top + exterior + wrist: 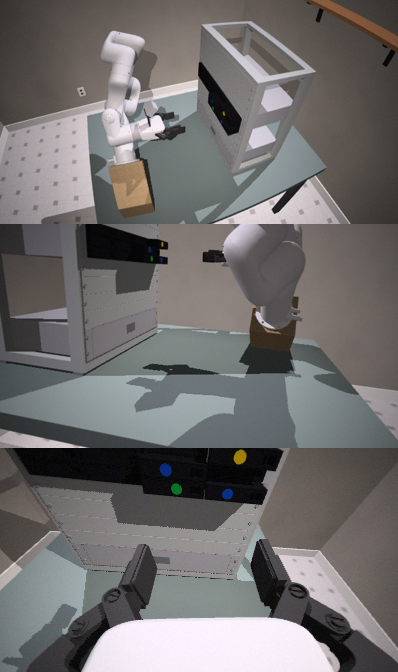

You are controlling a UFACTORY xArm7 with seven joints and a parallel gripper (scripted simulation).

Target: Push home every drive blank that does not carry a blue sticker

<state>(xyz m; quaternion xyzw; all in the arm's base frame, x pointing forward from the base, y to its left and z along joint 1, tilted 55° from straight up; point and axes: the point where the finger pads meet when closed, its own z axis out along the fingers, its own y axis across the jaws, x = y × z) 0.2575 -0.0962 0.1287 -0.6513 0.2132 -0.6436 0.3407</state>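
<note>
The white rack (253, 109) (71, 302) (150, 533) stands on the table and holds the black storage chassis (205, 78) (109, 246). Four blanks stand out of its front. They carry a blue sticker (212, 101) (150, 249) (165, 469), a green sticker (212, 108) (152, 259) (176, 489), a yellow sticker (223, 112) (162, 244) (240, 456) and a second blue sticker (221, 122) (161, 260) (227, 494). My gripper (177, 122) (209, 256) (202, 554) is open and empty. It points at the rack front, about level with the blanks and well short of them.
A cardboard box (132, 186) (270, 337) supports the arm's base on the grey-green table (186, 174) (202, 348). A wooden wall shelf (357, 22) hangs at the upper right. White shelves sit inside the rack's open side.
</note>
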